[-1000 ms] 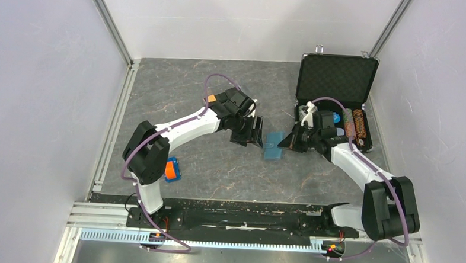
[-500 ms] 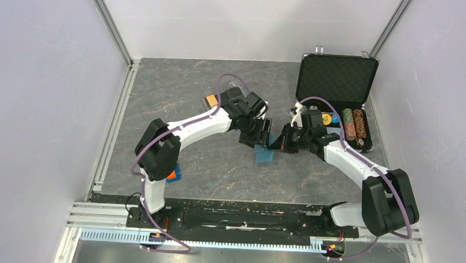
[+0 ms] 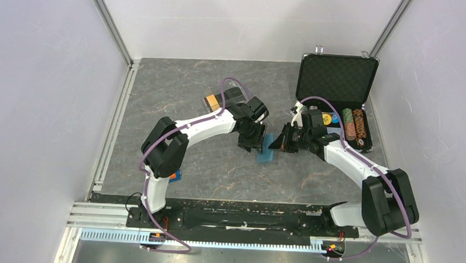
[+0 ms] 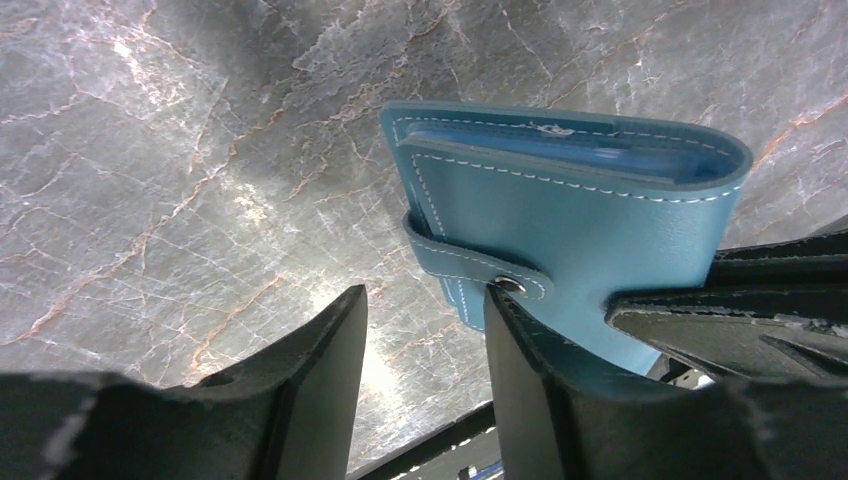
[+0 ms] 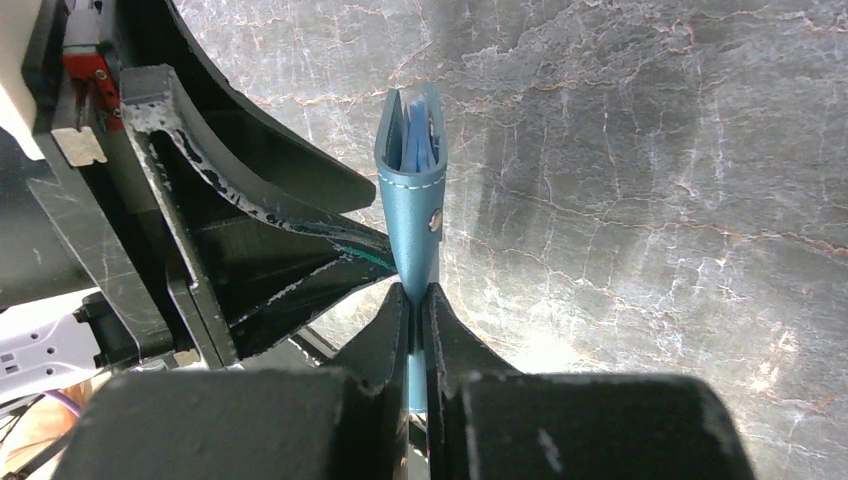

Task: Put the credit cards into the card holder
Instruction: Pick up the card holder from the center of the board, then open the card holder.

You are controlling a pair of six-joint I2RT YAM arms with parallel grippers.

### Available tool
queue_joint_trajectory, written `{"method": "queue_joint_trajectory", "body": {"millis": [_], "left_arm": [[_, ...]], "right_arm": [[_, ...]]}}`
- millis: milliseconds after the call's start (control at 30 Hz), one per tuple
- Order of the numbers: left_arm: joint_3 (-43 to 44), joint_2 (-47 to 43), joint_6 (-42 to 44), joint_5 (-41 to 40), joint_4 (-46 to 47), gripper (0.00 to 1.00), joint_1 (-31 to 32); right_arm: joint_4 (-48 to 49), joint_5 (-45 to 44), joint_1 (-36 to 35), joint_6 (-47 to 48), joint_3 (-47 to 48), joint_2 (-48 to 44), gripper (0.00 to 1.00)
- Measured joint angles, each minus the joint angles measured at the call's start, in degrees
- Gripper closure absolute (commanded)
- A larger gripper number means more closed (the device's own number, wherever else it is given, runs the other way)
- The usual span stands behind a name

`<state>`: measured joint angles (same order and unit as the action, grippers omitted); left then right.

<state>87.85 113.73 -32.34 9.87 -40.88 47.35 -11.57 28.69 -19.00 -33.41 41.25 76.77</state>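
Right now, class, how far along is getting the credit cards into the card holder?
Done: the right fingers are shut on the card holder, holding it up. In hand: the left fingers hang open at its snap tab, which looks fastened. Left: opening it and loading the credit cards, lying on the table.

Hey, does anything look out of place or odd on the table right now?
Nothing spilled or damaged. One oddity: the card holder is off the table, pinched on edge by the right gripper, its snap tab seemingly fastened, with the left gripper, jaws open, beside that tab. The credit cards lie apart, behind the left arm.
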Motion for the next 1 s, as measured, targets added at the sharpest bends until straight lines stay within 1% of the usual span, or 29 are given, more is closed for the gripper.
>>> {"method": "queue_joint_trajectory", "body": {"millis": [67,200,533,700,833,1000], "left_arm": [[0.02,0.02,0.04,-0.46,-0.13,0.35,0.0],[0.02,0.0,0.07,-0.35,-0.07,0.33,-0.02],[-2.23,-4.66,-0.04,-0.26,4.68,0.4,0.0],[-2.34,-5.05,-0.07,-0.35,6.19,0.41,0.0],[-2.38,-5.11,-0.09,-0.48,6.71,0.46,0.0],[-2.38,-4.85,-0.11,-0.26,6.71,0.49,0.02]], "right_arm": [[0.07,0.09,0.0,0.0,0.0,0.0,1.0],[0.07,0.09,0.0,0.02,-0.02,0.02,1.0],[0.76,1.86,-0.02,0.0,-0.02,0.87,1.0],[0.76,2.56,-0.02,0.0,-0.02,0.92,1.0],[0.76,2.64,-0.02,0.0,-0.02,0.94,1.0],[0.79,2.8,-0.02,0.0,-0.02,0.98,1.0]]}}
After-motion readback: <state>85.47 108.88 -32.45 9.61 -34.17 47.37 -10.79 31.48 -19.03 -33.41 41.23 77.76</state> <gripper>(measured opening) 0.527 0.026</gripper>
